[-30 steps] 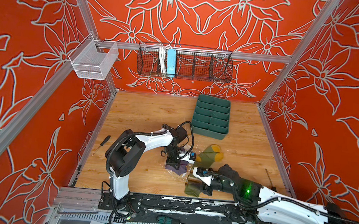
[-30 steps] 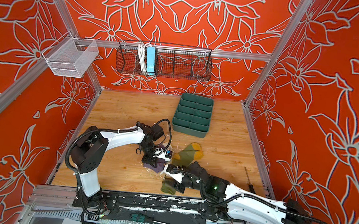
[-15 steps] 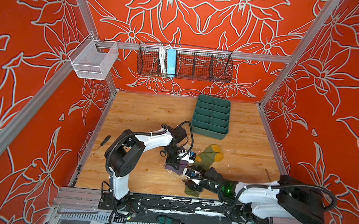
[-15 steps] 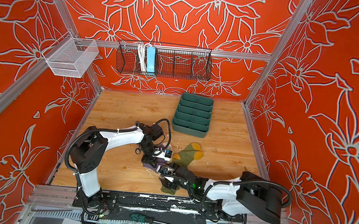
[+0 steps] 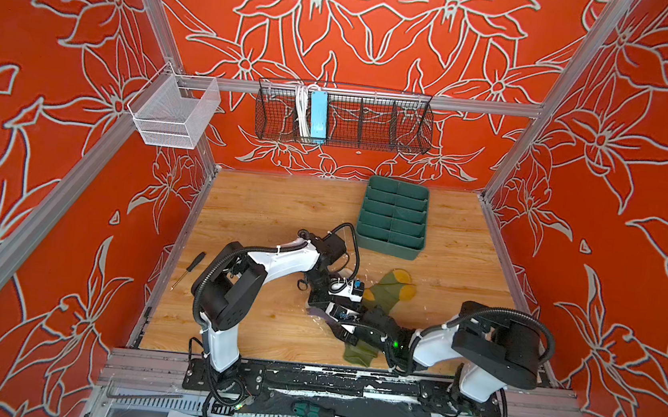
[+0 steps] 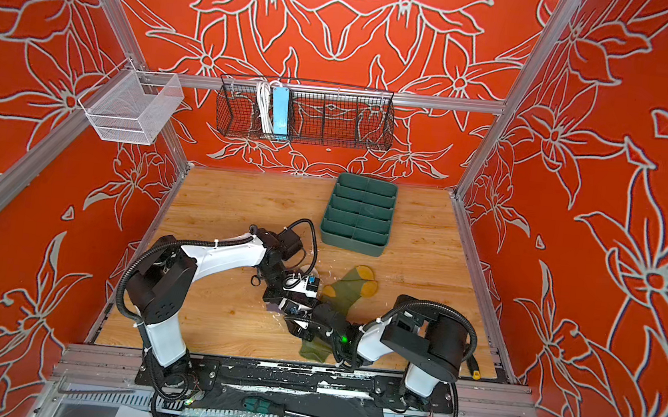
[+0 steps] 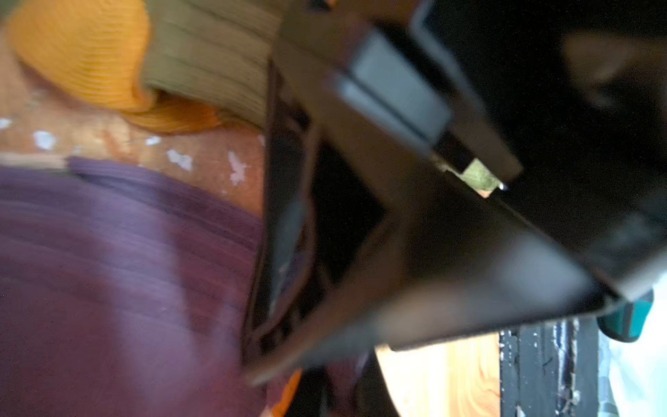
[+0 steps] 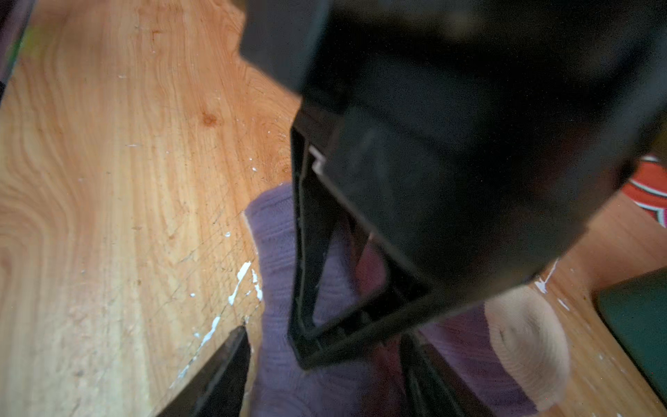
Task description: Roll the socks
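Wooden table: carries everything listed.
Green divider tray: far side, well apart from socks.
Olive green sock: flat, long axis running from near edge to far side, mustard toe toward tray; my right arm crosses its middle.
Purple sock: just left of olive one, nearly hidden under my grippers in both top views; right wrist view alone shows cream toe.
My left gripper: clenched at purple sock; whether it holds fabric, cannot tell.
My right gripper: over purple sock; clenched or released, cannot tell.
Screwdriver: at table's left edge.

You have ribbed knit cloth in both socks: the purple sock is soft and matt with a cream patch, the olive sock has a mustard end. Your tabletop is grained wood, scratched and flecked white. The green tray looks like matt plastic, the wall basket like thin black wire.
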Tool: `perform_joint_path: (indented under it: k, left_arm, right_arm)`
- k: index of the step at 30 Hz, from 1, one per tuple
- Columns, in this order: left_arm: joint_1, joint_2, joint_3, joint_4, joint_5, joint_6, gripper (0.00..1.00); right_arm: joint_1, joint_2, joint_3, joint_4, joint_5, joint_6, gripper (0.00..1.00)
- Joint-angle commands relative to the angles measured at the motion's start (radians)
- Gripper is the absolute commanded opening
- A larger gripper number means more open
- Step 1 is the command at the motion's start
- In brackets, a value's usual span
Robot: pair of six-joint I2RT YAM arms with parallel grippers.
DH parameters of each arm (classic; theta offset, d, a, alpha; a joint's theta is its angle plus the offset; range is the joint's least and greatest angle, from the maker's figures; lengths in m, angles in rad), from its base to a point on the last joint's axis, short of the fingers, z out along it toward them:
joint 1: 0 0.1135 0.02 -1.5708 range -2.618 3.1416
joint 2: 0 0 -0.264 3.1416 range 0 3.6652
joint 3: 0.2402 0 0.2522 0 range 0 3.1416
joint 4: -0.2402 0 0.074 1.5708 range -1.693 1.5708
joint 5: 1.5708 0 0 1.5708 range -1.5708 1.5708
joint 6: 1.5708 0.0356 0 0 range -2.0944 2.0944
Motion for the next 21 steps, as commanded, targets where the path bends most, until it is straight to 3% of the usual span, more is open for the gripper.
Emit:
perform_joint_path:
  k: [1,9,13,17,18,20,21]
  left_arm:
    - [0.002,-0.052,-0.016,-0.021,0.043,0.027,0.0]
    - [0.003,-0.099,-0.054,0.06,0.011,0.015,0.0]
    - [0.003,-0.112,-0.064,0.096,0.011,0.003,0.0]
    - [0.003,-0.13,-0.078,0.138,0.021,-0.02,0.0]
    - [0.003,-0.138,-0.086,0.149,0.021,-0.024,0.01]
    - [0.003,-0.165,-0.112,0.182,0.016,-0.039,0.23]
    - [0.003,-0.179,-0.124,0.192,0.013,-0.042,0.29]
  right_arm:
    - [-0.008,0.024,0.01,-0.018,0.007,-0.008,0.56]
    - [-0.006,0.008,0.05,-0.249,-0.027,-0.011,0.39]
    - [-0.006,0.021,0.059,-0.266,-0.022,-0.012,0.24]
    - [-0.006,0.039,0.087,-0.304,-0.016,-0.022,0.0]
    - [-0.006,0.041,0.09,-0.311,-0.014,-0.023,0.0]
    - [-0.006,0.042,0.096,-0.319,-0.006,-0.025,0.0]
    - [-0.006,0.04,0.101,-0.33,0.001,-0.023,0.0]
